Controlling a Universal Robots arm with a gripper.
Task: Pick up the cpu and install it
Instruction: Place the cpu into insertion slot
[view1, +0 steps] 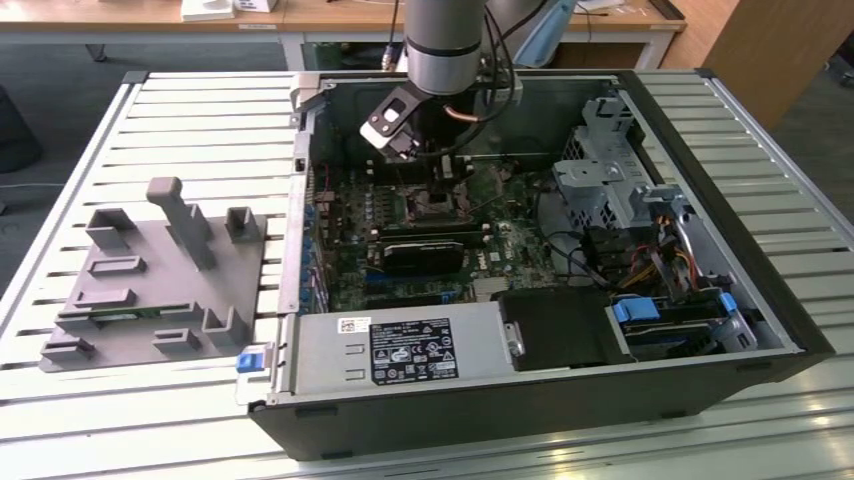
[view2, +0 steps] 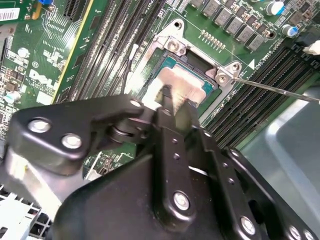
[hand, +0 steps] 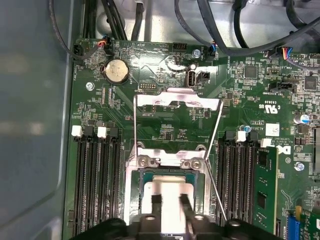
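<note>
Directly under my fingers (hand: 156, 204) lies the cpu (hand: 169, 186). It sits flat in the socket (hand: 131, 200) of the motherboard (hand: 165, 130), silver top facing up at me. My gripper (hand: 171, 201) hovers low over it with the two fingers a narrow way apart, and in the first wrist view the shiny metal shows in the gap between them. That gap is narrower than the chip's top, so my tips stand over its surface, not outside its edges. Whether they touch it I cannot tell. Nothing is clamped between them.

Just past my fingertips the socket's load plate (hand: 178, 99) is swung open, lying away from the chip. Its thin wire lever (hand: 214, 145) is raised and slants beside the socket. Black memory slots (hand: 95, 185) run along both sides of my fingers, and on one side a green memory stick (hand: 262, 185) sits in the slot farthest from them. Beyond the load plate a round coin battery (hand: 116, 71) sits near the board's edge, with dark cables (hand: 235, 35) past it.

In the exterior view my arm (view1: 441, 40) hangs down into the open computer case (view1: 747, 260), which lies on a slatted table (view1: 200, 130). Well away from my fingers, outside the case on the exterior view's left, rests a grey fixture (view1: 147, 280).
</note>
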